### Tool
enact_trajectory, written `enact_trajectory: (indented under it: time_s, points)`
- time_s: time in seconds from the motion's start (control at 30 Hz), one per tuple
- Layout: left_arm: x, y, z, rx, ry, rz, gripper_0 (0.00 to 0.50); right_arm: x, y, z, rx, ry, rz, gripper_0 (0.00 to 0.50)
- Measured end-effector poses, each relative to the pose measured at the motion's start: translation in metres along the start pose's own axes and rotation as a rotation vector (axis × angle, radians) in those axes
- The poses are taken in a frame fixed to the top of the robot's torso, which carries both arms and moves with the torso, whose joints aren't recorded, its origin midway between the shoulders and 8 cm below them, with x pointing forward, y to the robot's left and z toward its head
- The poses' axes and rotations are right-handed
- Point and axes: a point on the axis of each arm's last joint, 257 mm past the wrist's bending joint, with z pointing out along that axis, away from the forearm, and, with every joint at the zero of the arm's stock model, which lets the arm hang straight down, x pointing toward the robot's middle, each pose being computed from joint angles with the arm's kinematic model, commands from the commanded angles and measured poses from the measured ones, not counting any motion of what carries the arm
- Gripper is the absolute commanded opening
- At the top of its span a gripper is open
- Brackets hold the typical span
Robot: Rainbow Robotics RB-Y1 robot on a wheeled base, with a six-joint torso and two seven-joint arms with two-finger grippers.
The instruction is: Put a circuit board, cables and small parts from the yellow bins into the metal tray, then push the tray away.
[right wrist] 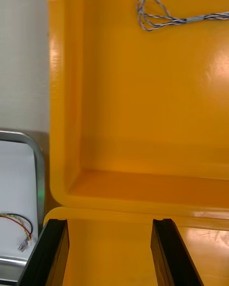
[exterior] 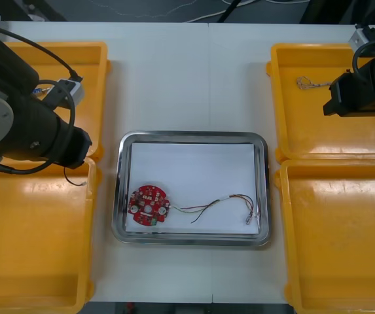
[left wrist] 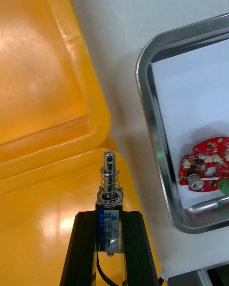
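Left tool (left wrist: 110,218) clamps small metal part (left wrist: 110,190) over left yellow bin (left wrist: 43,229), short of metal tray (left wrist: 153,124), right tool (right wrist: 109,229) open, empty; part's apparent trailing wire (left wrist: 101,272) could snag bin rim, yanking it free.

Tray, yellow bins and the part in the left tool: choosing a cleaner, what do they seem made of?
Tray: likely polished metal, rim mirror-bright; inside matt white, perhaps lined. Yellow bins: probably glossy moulded plastic, soft highlights. Small metal part in the left tool: silvery shaft and coil spring.
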Motion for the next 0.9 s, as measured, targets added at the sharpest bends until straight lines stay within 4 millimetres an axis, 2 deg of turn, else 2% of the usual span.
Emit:
enact_trajectory:
  time_s: [0.17, 0.33, 0.63, 0.77, 0.9]
  points:
    - [-0.003, -0.025, 0.007, 0.002, 0.004, -0.061, 0.0, -0.006, -0.027, 0.006, 0.053, 0.011, 0.036, 0.5]
    - [-0.007, -0.048, 0.013, 0.006, -0.006, -0.044, 0.0, -0.017, -0.048, 0.011, 0.097, 0.023, 0.086, 0.5]
    - [-0.004, -0.083, 0.03, -0.001, 0.008, 0.015, 0.0, -0.07, -0.08, 0.018, 0.154, -0.09, 0.19, 0.5]
    - [-0.005, -0.087, 0.041, -0.024, 0.022, -0.018, 0.0, -0.092, -0.087, 0.03, 0.161, -0.129, 0.203, 0.5]
    - [-0.005, -0.085, 0.053, -0.053, 0.051, -0.053, 0.0, -0.115, -0.086, 0.044, 0.153, -0.182, 0.204, 0.5]
